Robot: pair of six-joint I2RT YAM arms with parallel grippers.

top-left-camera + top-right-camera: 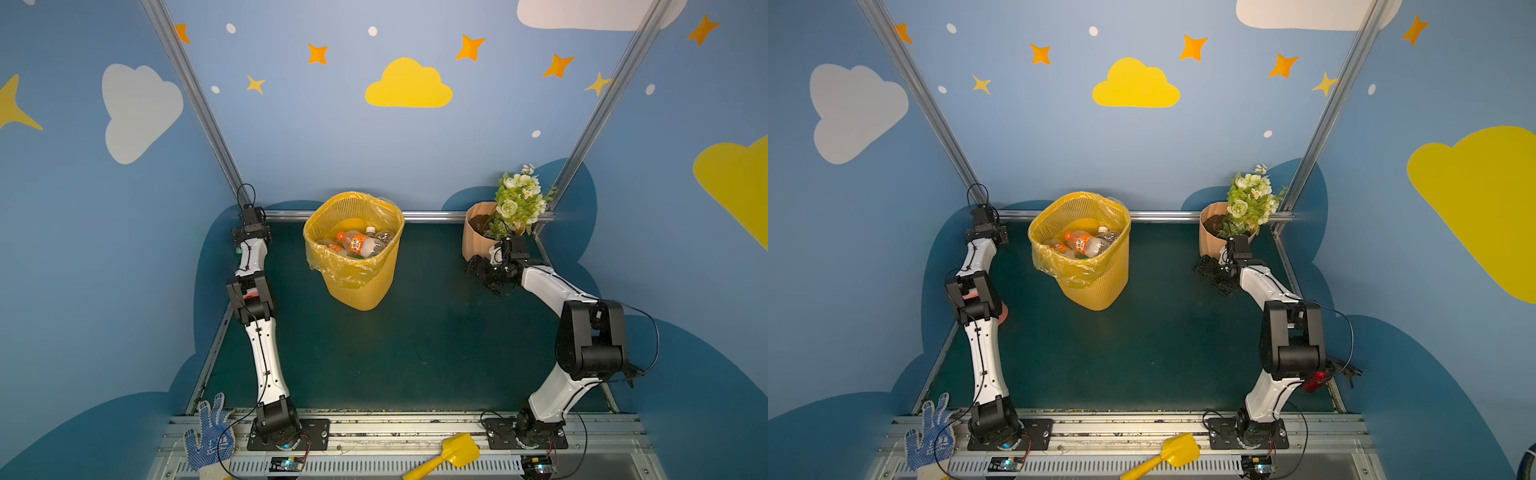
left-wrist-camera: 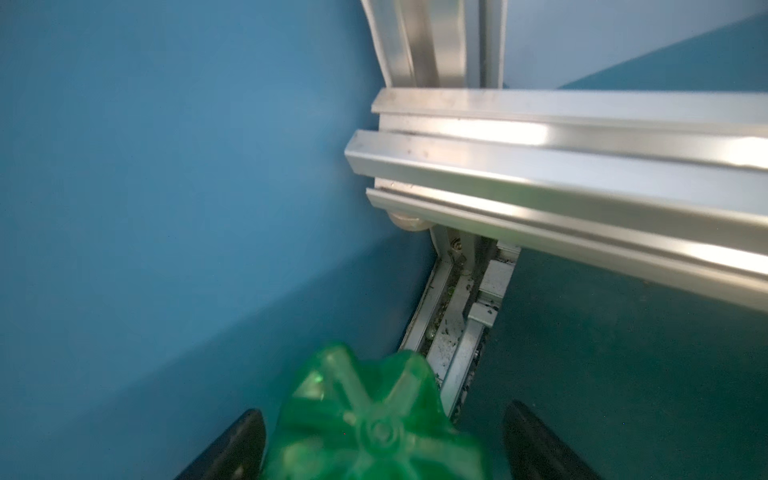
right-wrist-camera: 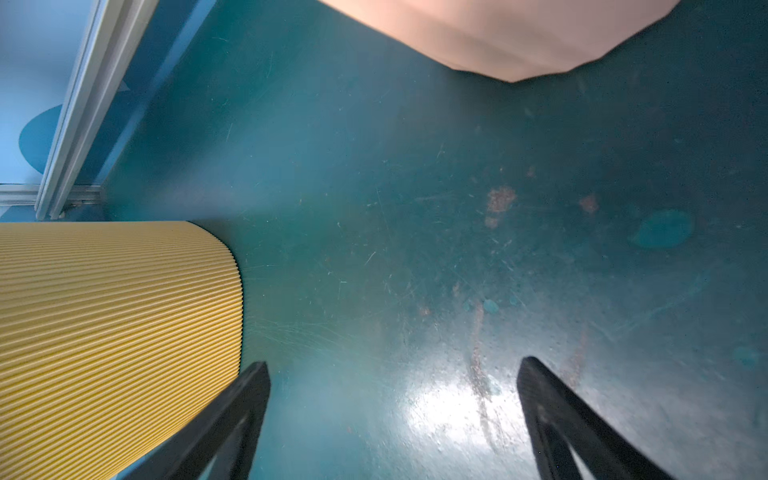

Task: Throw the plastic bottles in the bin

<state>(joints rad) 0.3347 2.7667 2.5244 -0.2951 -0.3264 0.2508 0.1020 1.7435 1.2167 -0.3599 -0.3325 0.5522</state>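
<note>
The yellow ribbed bin (image 1: 362,291) (image 1: 1097,291) stands at the back middle of the dark green table. Several plastic bottles lie in it, among them an orange-labelled bottle (image 1: 357,243) (image 1: 1084,244). My left arm reaches into the back left corner. In the left wrist view a green bottle (image 2: 374,432) sits bottom-first between the jaws of my left gripper (image 2: 384,409), with a small gap on one side. My right gripper (image 1: 483,276) (image 3: 394,363) hangs open over bare table between the bin's wall (image 3: 116,324) and the flower pot, holding nothing.
A peach ribbed flower pot (image 1: 473,239) (image 3: 498,33) with white flowers stands at the back right. Aluminium rails (image 2: 582,166) meet at the left corner. A pink object (image 1: 1004,311) shows under the left elbow. A blue-dotted glove (image 1: 208,432) and yellow scoop (image 1: 455,453) lie at the front.
</note>
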